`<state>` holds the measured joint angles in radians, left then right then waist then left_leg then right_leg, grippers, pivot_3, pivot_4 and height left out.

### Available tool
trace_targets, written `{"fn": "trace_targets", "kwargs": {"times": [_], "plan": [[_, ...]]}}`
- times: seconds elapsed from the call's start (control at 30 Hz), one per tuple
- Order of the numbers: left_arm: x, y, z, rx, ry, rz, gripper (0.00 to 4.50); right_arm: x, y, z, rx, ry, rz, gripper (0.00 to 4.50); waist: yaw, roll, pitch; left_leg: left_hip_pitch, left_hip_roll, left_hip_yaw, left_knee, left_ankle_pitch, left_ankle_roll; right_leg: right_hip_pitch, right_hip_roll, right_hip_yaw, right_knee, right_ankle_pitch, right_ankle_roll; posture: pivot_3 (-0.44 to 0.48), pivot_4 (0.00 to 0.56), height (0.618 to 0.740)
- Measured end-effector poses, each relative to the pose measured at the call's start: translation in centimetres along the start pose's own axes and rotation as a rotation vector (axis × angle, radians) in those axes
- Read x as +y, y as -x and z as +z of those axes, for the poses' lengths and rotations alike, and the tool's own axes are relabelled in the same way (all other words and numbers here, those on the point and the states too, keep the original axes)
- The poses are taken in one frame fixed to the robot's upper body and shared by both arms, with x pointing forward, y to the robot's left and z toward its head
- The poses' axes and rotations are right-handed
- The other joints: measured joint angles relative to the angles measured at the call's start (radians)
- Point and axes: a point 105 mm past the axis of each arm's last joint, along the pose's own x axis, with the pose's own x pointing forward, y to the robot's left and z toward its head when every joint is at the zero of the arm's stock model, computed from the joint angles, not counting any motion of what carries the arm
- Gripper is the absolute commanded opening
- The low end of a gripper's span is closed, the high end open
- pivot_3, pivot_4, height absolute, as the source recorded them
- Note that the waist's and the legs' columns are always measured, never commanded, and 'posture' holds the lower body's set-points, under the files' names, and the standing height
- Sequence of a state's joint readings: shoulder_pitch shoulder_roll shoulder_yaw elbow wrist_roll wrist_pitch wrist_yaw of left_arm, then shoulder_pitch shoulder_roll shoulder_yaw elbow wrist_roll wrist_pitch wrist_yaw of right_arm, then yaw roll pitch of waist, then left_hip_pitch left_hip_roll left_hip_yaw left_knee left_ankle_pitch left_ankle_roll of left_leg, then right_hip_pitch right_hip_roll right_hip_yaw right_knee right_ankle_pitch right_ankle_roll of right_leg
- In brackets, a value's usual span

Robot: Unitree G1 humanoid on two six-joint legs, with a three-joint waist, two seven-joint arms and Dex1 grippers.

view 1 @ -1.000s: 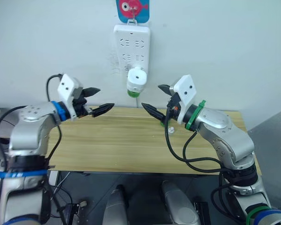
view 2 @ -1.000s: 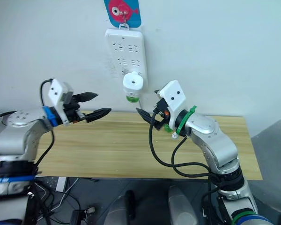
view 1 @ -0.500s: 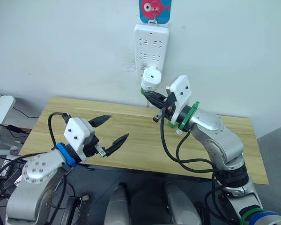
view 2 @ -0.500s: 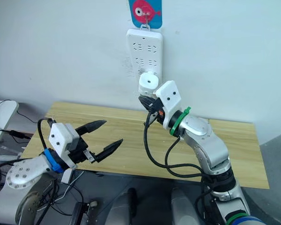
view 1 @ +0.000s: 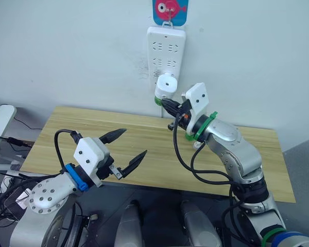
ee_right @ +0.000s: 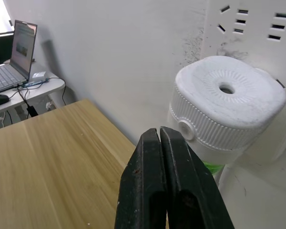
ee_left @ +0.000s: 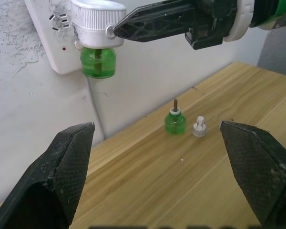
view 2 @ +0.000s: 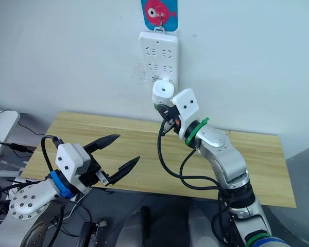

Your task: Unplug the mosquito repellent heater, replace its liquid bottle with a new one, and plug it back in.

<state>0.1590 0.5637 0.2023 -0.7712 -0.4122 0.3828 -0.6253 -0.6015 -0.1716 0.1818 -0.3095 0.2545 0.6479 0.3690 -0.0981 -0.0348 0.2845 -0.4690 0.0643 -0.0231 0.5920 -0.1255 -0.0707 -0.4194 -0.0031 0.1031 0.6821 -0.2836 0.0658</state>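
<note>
Two robot grippers are working near a white power strip (view 1: pixel 166 53) hanging on a pale wall above a wooden table (view 1: pixel 82 134). The mosquito repellent heater (view 1: pixel 166 87), a small white rounded unit with a round hole in its top face, is sitting plugged into the lower end of the power strip. A translucent green liquid bottle (ee_left: pixel 98 61) is hanging from the heater's underside, and a white cable is dropping from the strip down behind the table.

The right gripper (ee_right: pixel 168 143) is reaching up toward the heater with its two black fingers pressed together, gripping nothing. The fingertips are sitting just beside the heater's ribbed side, next to a small round button there; whether they are actually touching it is hard to tell.

The left gripper (view 1: pixel 127 148) is hovering over the near edge of the table, well apart from the power strip, with its jaws spread wide and empty.

On the table below the power strip, close to the wall, a second small green bottle (ee_left: pixel 175 121) with a bare dark wick stem is standing upright. A tiny pale cap (ee_left: pixel 199 128) is lying just beside it, not touching
</note>
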Motion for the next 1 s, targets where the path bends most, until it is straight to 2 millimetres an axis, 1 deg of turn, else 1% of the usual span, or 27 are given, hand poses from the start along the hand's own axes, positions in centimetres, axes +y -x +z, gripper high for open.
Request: {"fn": "trace_targets", "kwargs": {"times": [0.1, 0.23, 0.5, 0.8, 1.0], "plan": [[-0.1, 0.1, -0.1, 0.001, 0.001, -0.001, 4.50, -0.4, -0.2, -0.1, 0.005, -0.003, -0.016, 0.08, 0.000, 0.000, 0.000, 0.000, 0.000, 0.000, 0.000, 0.000, 0.000, 0.000, 0.000, 0.000, 0.000, 0.000, 0.000, -0.094, 0.266, 0.724], [-0.1, 0.0, 0.1, -0.010, -0.007, -0.002, 4.50, -0.7, -0.3, -0.8, 0.032, -0.017, -0.032, 0.08, 0.001, 0.000, 0.000, 0.000, 0.000, 0.000, 0.000, 0.000, 0.000, 0.000, 0.000, 0.000, 0.000, 0.000, 0.000, -0.092, 0.264, 0.724], [-0.4, -0.1, 0.1, -0.021, -0.010, -0.016, 4.50, -0.5, -0.6, -0.5, 0.022, -0.048, -0.039, 0.08, 0.001, 0.000, 0.000, 0.000, 0.000, 0.000, 0.000, 0.000, 0.000, 0.000, 0.000, 0.000, 0.000, 0.000, -0.001, -0.092, 0.263, 0.724], [-1.0, -0.1, -0.3, -0.011, 0.007, -0.043, 4.50, -0.7, -0.6, -0.7, 0.029, -0.171, -0.057, 0.08, 0.001, 0.000, 0.000, 0.000, 0.000, 0.000, 0.001, 0.000, 0.000, 0.000, 0.000, 0.000, 0.000, 0.001, -0.001, -0.097, 0.261, 0.724], [-1.1, -0.1, -0.3, -0.008, 0.005, -0.048, 4.50, -0.8, -0.8, -0.4, 0.025, -0.259, -0.061, 0.08, 0.001, 0.000, 0.000, 0.000, 0.000, 0.000, 0.001, 0.000, 0.000, 0.000, 0.000, 0.000, 0.000, 0.001, -0.002, -0.098, 0.264, 0.724]]}}
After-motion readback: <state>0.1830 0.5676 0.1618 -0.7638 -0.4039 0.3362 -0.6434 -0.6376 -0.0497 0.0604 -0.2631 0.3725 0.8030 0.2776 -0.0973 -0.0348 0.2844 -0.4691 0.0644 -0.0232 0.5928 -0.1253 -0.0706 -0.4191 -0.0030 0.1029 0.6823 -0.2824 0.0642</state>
